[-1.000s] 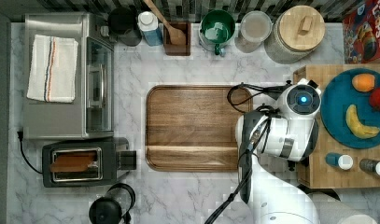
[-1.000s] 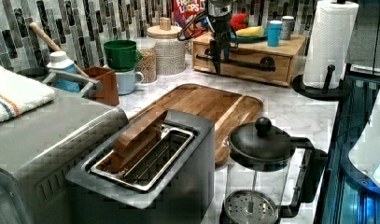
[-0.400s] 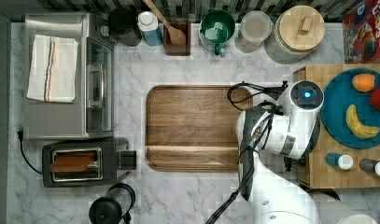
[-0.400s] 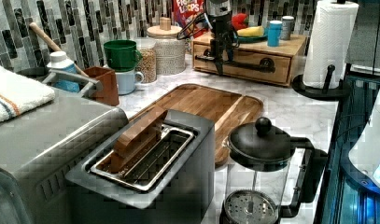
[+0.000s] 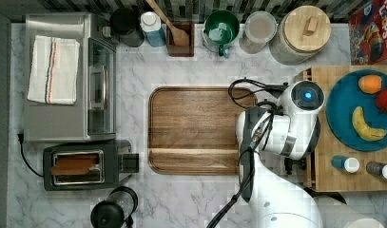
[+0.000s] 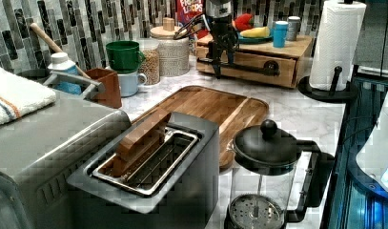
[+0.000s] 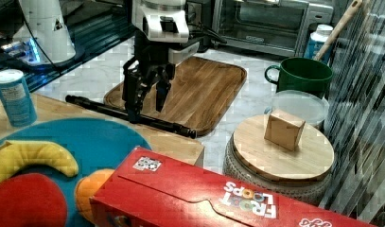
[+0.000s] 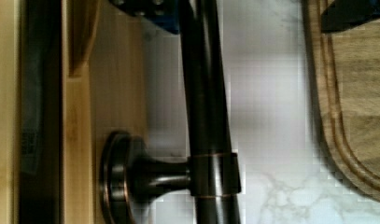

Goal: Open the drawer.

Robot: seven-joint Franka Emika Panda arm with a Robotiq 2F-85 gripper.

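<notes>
The drawer (image 6: 254,62) is the light-wood front of the butcher-block cabinet (image 5: 353,175), carrying a long black bar handle (image 6: 246,69) (image 7: 109,111). In the left view my gripper (image 6: 222,49) hangs straight down at the handle's left part. Seen from the right view, my gripper (image 7: 146,101) is open, one finger on each side of the bar. In the wrist view the bar (image 8: 204,93) runs close beside one blue-padded finger (image 8: 152,16), while the other finger (image 8: 351,14) stands well away. A narrow dark gap shows behind the drawer front (image 8: 117,79).
A dark wooden tray (image 5: 196,128) lies just in front of the drawer. A blue plate (image 5: 345,107) with fruit and small bottles sit on the cabinet top. A paper towel roll (image 6: 337,43), a French press (image 6: 263,167), a toaster (image 5: 82,164) and jars (image 5: 300,33) stand around.
The arm's wrist has shifted very slightly in the top view. My gripper stays at the handle, and the drawer has come out slightly.
</notes>
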